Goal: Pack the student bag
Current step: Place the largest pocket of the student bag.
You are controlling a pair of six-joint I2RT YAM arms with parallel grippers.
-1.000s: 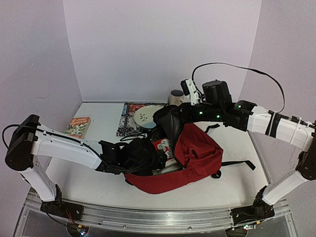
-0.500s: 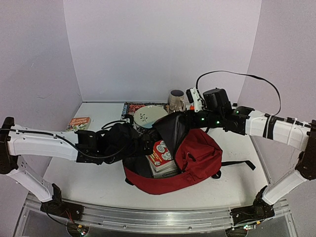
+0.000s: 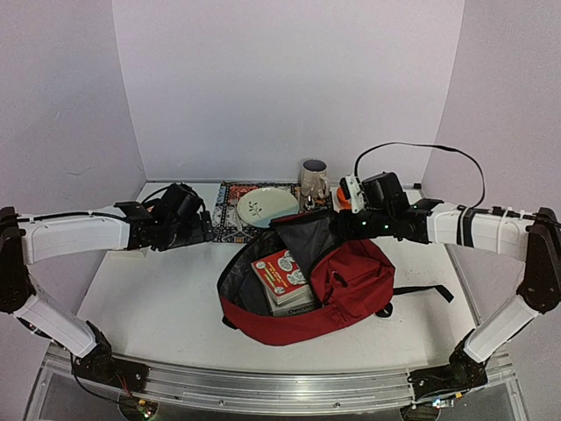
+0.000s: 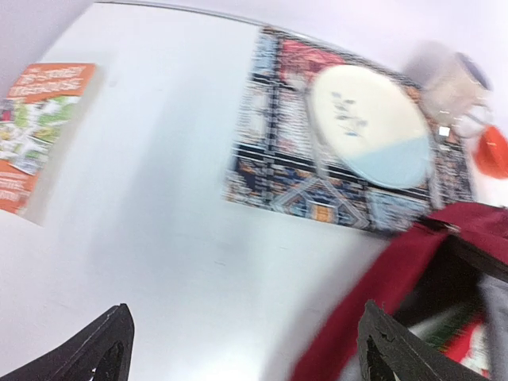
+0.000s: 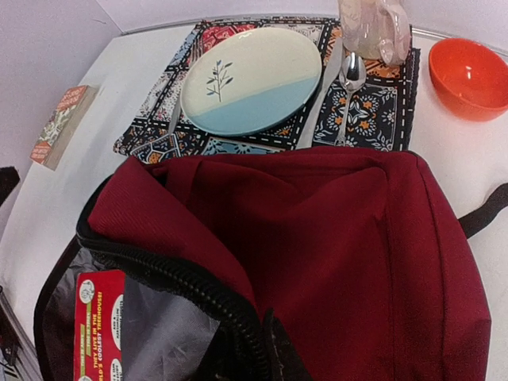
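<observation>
Lying at the far left of the white table (image 3: pixel 158 307) is an orange and green book (image 4: pixel 40 135), close to the side wall. Above that area hangs the left gripper (image 4: pixel 242 353), its two fingers spread wide with nothing between them, well apart from the bag.

Next along the back comes a patterned placemat (image 5: pixel 357 111) carrying a cream and pale-blue plate (image 5: pixel 250 79). A spoon (image 5: pixel 349 79) lies on the mat just right of the plate, and a mug (image 3: pixel 313 178) stands at the mat's far right corner.

In front of the mat, in the middle of the table, the student bag (image 3: pixel 351 281) lies with its mouth open toward the left. Its grey lining shows, and a red book (image 3: pixel 282 272) rests inside on top of a grey one. The raised flap hides the mat's near right edge in the top view.

The right gripper (image 3: pixel 333 235) sits at the top of that flap, its fingers drawn close together on the zipper rim. An orange bowl (image 5: pixel 468 79) stands behind it, off the mat to the right.
</observation>
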